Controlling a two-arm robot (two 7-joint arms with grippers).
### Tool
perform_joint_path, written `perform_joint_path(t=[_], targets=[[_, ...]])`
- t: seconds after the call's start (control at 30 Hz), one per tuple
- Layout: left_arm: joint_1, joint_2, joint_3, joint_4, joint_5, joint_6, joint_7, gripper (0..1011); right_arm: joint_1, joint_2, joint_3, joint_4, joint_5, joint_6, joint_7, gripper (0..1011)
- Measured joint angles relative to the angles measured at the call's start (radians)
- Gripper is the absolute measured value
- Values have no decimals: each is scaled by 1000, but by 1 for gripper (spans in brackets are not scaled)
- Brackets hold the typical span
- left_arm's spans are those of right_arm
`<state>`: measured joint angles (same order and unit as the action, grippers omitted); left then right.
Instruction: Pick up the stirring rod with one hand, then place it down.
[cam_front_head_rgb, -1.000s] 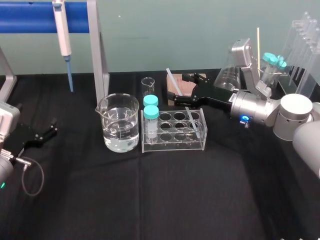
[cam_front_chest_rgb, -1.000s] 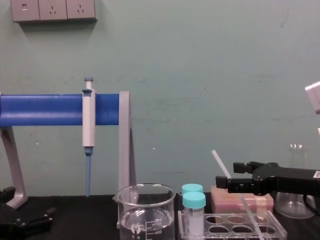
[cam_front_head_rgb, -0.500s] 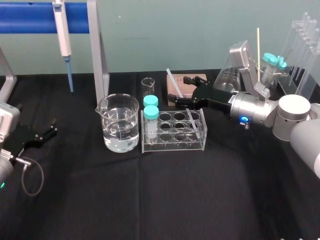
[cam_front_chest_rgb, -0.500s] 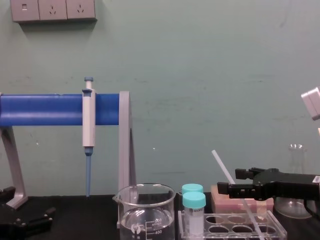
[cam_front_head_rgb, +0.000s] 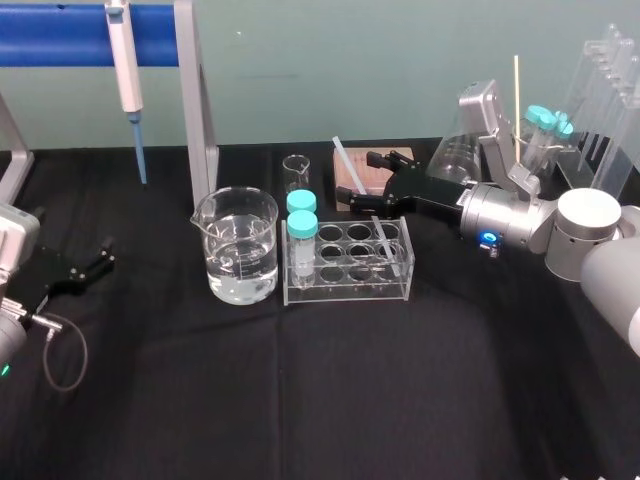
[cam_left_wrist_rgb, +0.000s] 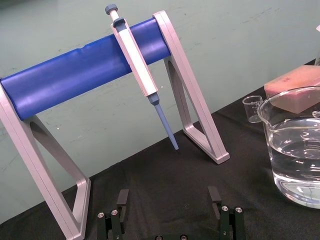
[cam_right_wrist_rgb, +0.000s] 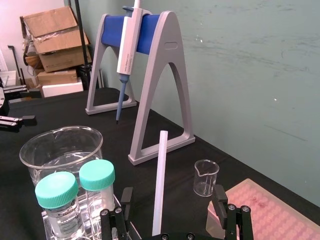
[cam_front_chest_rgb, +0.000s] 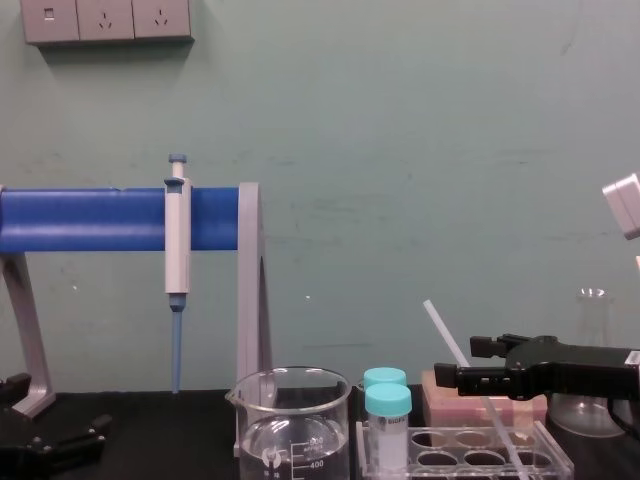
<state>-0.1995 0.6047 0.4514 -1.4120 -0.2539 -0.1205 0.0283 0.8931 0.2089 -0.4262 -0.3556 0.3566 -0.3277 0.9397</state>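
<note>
Currently the right gripper (cam_front_head_rgb: 362, 182) sits right of centre in the head view. Its 2 fingers are spread wide on either side of the stirring rod (cam_front_head_rgb: 344, 158); in the right wrist view, a gap shows between the rod and each finger. The rod leans tilted, its lower end in the clear rack (cam_front_head_rgb: 345, 282) at the frame's centre and its top pointing to the upper left. Just left of the rack stands the beaker (cam_front_head_rgb: 238, 245). At the left edge sits the left gripper (cam_front_head_rgb: 98, 256), fingers spread wide.
</note>
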Motion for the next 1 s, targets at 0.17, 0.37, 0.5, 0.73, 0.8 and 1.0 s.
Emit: perform_joint_path(t=[0.17,0.37,0.5,0.73,0.8,1.0], targets=[[0,0,0,0,0,0,0,1000,-1,0,-1,-1,1,0,0,1003],[0,0,0,0,0,0,0,1000,-1,1,-1,-2,1,1,0,899],[0,0,0,0,0,0,0,1000,-2,1,-1,-2,2,1,0,788],[0,0,0,0,0,0,0,1000,-2,1,-1,-3,2,1,0,594],[0,0,0,0,0,0,0,1000,-2,1,-1,-3,2,1,0,507],[0,0,0,0,0,0,0,1000,-2,1,-1,-4,2,1,0,302]])
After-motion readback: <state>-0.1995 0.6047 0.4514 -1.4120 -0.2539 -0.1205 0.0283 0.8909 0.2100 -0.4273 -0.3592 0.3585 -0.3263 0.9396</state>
